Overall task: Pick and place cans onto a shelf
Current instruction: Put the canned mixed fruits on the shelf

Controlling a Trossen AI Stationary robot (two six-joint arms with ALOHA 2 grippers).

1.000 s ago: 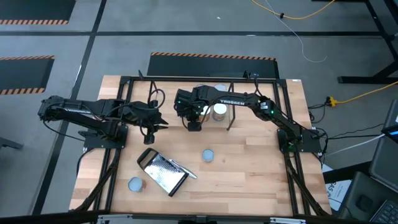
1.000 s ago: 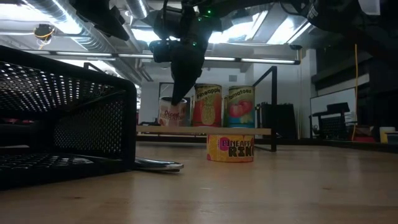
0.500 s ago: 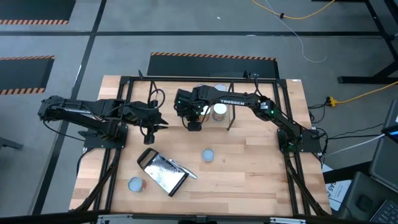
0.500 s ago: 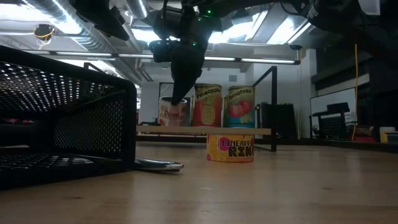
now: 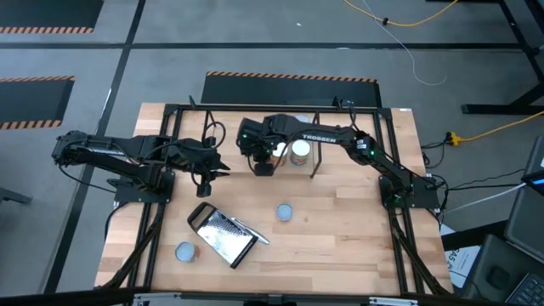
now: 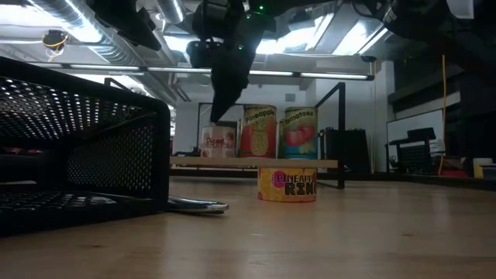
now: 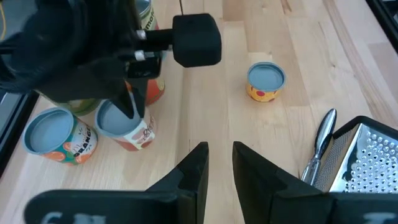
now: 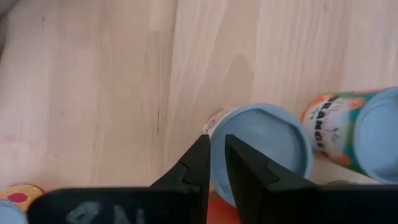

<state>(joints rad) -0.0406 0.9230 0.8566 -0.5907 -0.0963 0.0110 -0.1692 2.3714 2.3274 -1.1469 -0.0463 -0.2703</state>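
My right gripper [image 6: 216, 116] [image 8: 217, 151] hangs just above a small blue-grey-topped can [image 6: 220, 144] [image 8: 267, 149] at the left end of the shelf [image 6: 256, 163], fingers pointing down with a narrow gap and nothing between them. That can stands upright on the shelf's board beside two taller cans [image 6: 259, 132] [image 6: 299, 132]. An orange-labelled can [image 7: 59, 137] stands next to it. One short can [image 5: 285, 212] [image 6: 287, 184] stands on the table's middle, another [image 5: 184, 252] near the front left. My left gripper [image 5: 217, 171] [image 7: 221, 158] waits at the left, slightly open with nothing in it.
A metal grater [image 5: 223, 234] with a black handle lies on the table near the front, between the two loose cans. A black frame [image 5: 170, 153] edges the table. Bare wood lies to the right of the middle can.
My right gripper has risen a little, straight up from the top of the small can at the shelf's left end; its fingertips now stand clear above the can. The gap between its fingers looks the same.
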